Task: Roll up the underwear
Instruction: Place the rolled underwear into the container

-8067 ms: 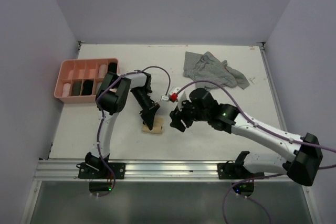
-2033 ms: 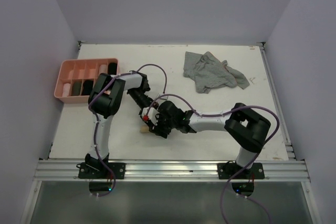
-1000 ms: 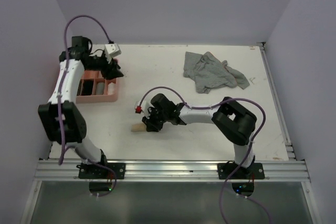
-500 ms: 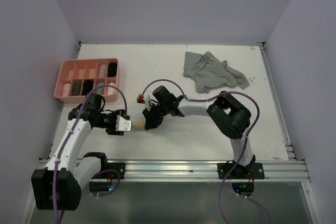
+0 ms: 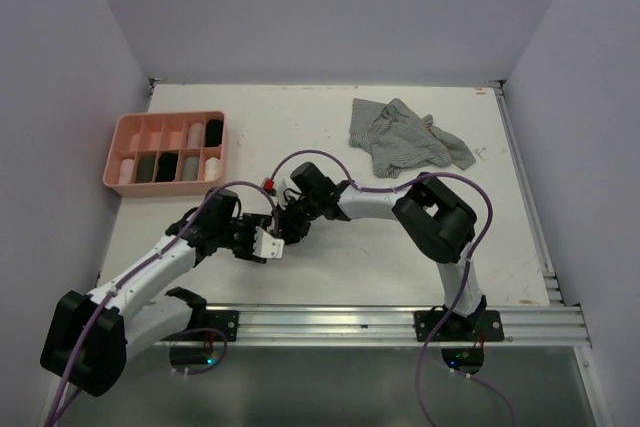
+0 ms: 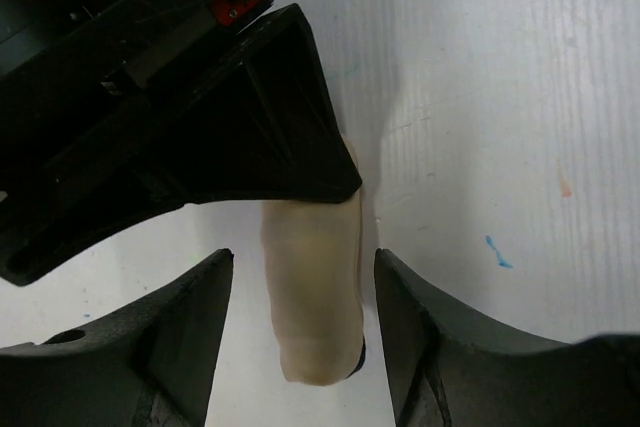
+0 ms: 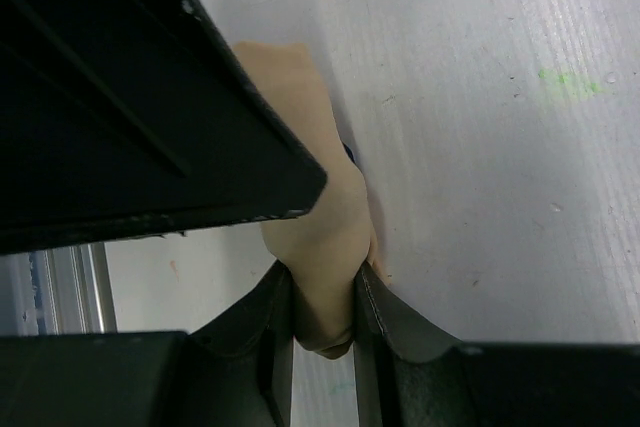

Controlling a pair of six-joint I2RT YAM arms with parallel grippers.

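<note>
Lying on the white worktop [image 5: 330, 277] just ahead of the arm bases, a beige rolled fabric underwear [image 6: 312, 287] is seen as a short, tight cylinder. It is clamped at one end by the right pincer [image 7: 323, 282], whose two dark fingers [image 7: 276, 322] are pressed against both sides of the roll so that the fabric is pinched in between them. The free end of the roll is straddled by the left pincer [image 6: 305, 262]: its jaws are held apart, one on each side, with a narrow strip of worktop visible between each finger [image 6: 190, 332] and the fabric, so no contact is made. The two pincers are brought nearly nose to nose over the roll in the top view. A grey striped fabric underwear [image 5: 405, 137] is left crumpled and unrolled at the far right of the worktop, well apart from both arms. A pink plastic tray with compartments [image 5: 165, 119] is placed at the far left; dark and pale rolls [image 5: 150, 165] are lodged in several of its compartments.
</note>
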